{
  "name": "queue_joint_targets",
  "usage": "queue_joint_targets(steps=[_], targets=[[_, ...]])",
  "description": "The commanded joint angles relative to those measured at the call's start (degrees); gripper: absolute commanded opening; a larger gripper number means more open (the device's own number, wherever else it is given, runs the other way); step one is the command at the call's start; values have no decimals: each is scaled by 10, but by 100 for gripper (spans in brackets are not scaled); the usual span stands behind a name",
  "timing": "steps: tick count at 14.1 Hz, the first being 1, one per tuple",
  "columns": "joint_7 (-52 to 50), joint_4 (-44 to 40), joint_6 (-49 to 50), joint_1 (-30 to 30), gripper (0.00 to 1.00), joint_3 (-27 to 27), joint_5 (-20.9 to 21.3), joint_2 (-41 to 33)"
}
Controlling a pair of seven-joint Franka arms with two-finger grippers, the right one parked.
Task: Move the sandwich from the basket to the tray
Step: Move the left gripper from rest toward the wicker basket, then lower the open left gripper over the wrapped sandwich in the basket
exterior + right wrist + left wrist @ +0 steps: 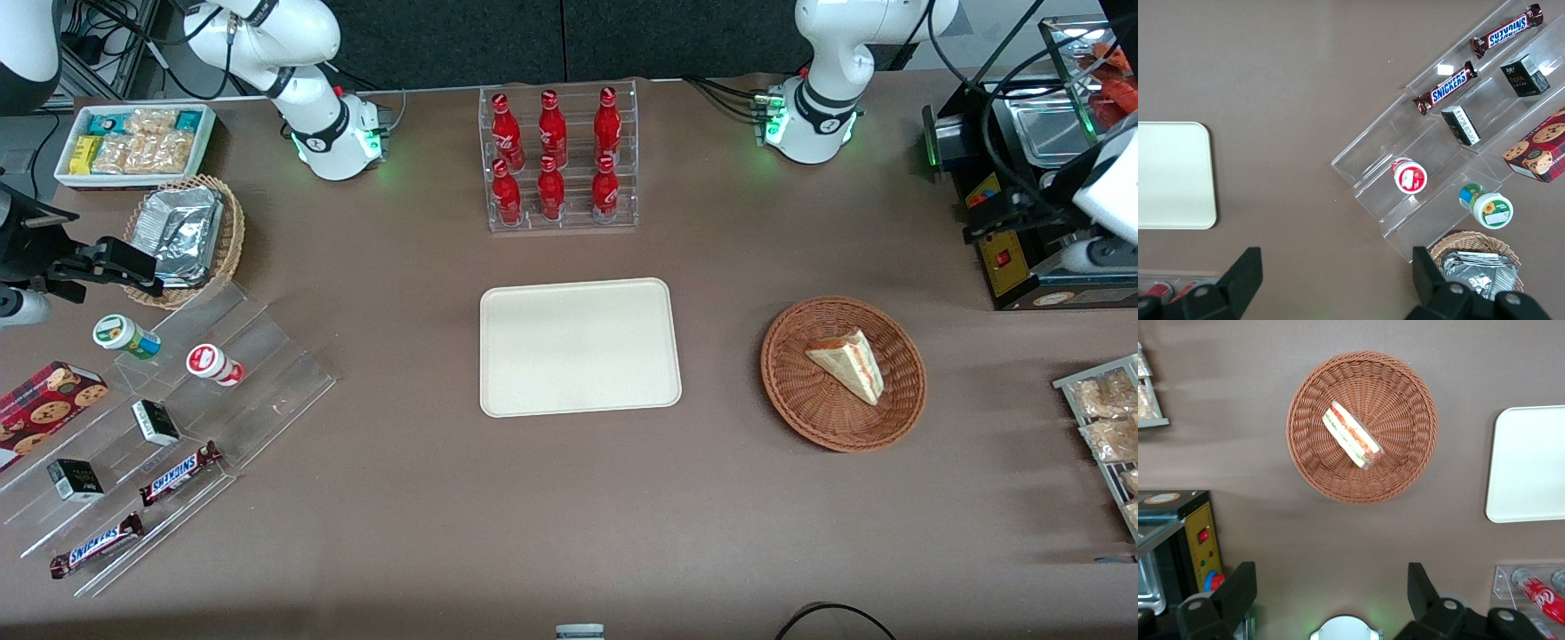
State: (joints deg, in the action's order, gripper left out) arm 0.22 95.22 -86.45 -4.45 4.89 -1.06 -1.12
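Reddish-brown wicker fills the middle of my wrist feed: the basket [1362,427] sits on the brown counter [569,516] with the sandwich [1351,435] lying in it, a pale wedge showing its red and green filling along one edge. From the front camera I see the same basket [843,373] toward the working arm's end of the counter, and the sandwich [848,364] rests a little off the centre of the basket's floor.

My pincer [1331,587] hangs high above the counter, well apart from the basket, with its two dark fingers [1238,590] spread wide and nothing between them. I can make out the pincer itself in the front camera.

Beside the basket, nearer the middle of the counter, lies the cream tray [580,347], flat and bare. Only its rounded edge [1528,463] comes into my wrist feed.

A clear rack of red bottles [558,158] stands farther from the front camera than the tray. A black machine with a yellow panel [1022,222] sits at the working arm's end, farther from the front camera than the basket.
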Motion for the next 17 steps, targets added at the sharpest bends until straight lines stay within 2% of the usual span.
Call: queue_joint_targets(steps=[1,3,11,14,17], targets=[[-14,71,-71,-7,100,-9,4,-4],[-36,108,-119,-7,100,-10,6,-3],[-245,243,-330,-9,100,-41,12,20],[-307,254,-361,-8,100,-41,48,47],[-388,283,-422,-5,100,-42,50,63]])
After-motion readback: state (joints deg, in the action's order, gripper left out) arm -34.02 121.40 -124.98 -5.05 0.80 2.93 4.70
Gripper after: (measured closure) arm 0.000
